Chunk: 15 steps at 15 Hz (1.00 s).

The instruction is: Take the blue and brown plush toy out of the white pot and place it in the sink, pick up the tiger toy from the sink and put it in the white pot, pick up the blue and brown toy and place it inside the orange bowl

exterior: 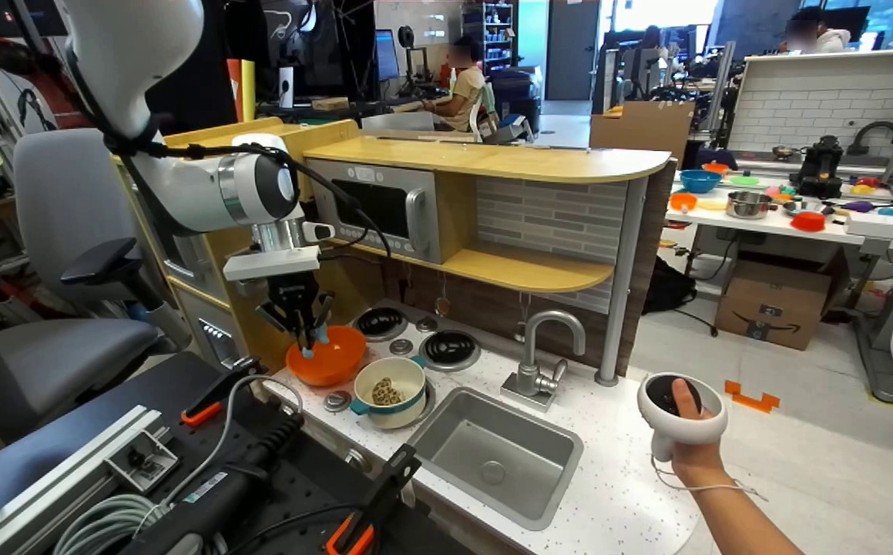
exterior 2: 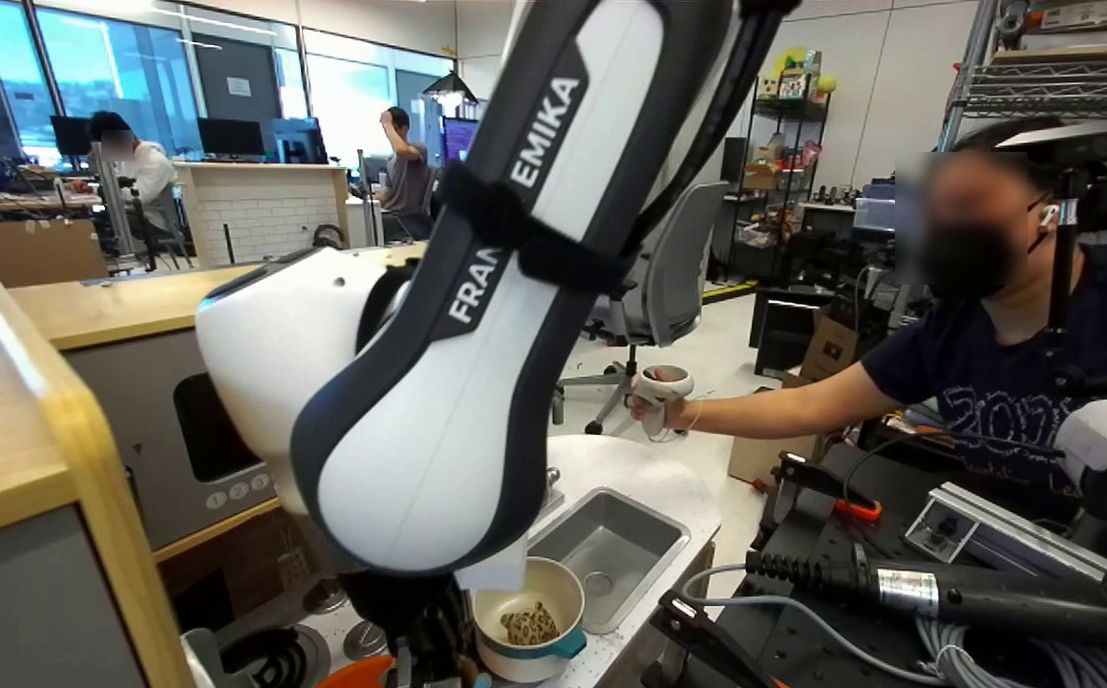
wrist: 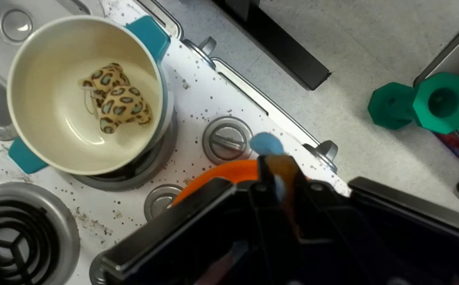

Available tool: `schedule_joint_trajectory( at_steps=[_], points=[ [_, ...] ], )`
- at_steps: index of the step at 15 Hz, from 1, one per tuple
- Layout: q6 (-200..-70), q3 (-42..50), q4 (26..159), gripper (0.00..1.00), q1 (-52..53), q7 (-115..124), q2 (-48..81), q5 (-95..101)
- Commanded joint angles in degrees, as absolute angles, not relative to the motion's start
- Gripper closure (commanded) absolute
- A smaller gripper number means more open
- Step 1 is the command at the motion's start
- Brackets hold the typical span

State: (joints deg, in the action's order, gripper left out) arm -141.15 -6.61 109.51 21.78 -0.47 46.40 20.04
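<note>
Over the speckled white countertop (exterior: pixel 616 474), your gripper (exterior: pixel 312 340) clenches the blue and brown plush toy (wrist: pixel 282 166), the orange bowl (wrist: pixel 229 171) beneath, showing toward six o'clock in the wrist view.

A cardboard box (exterior: pixel 762 312) sits on the floor (exterior: pixel 808 455).

The pot (exterior: pixel 409 376) stands on a burner (wrist: pixel 162 158), the tiger toy (wrist: pixel 120 101) inside it. In an exterior view, the bowl (exterior: pixel 334 362) is just left of the pot, the sink (exterior: pixel 481 443) just right, the tap (exterior: pixel 528 351) right and behind; two more burners (exterior: pixel 450 349) lie behind the pot. Left of the pot, too, is the gripper (exterior: pixel 313 341), the plush toy (wrist: pixel 281 164) in its grip.
</note>
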Motion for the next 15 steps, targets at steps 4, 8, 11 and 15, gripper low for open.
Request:
schedule_joint_trajectory(
  at_steps=[4,8,11,15],
  points=[
    [-134.3,-6.5,93.86,0.97,25.9,0.99,57.45,18.88],
    [-130.93,-5.86,87.03,0.97,25.95,0.91,62.2,18.58],
    [-130.04,-5.39,85.74,0.62,26.75,1.26,63.52,19.43],
    [-132.0,-5.62,87.34,0.33,26.68,0.86,62.32,20.29]
  ],
)
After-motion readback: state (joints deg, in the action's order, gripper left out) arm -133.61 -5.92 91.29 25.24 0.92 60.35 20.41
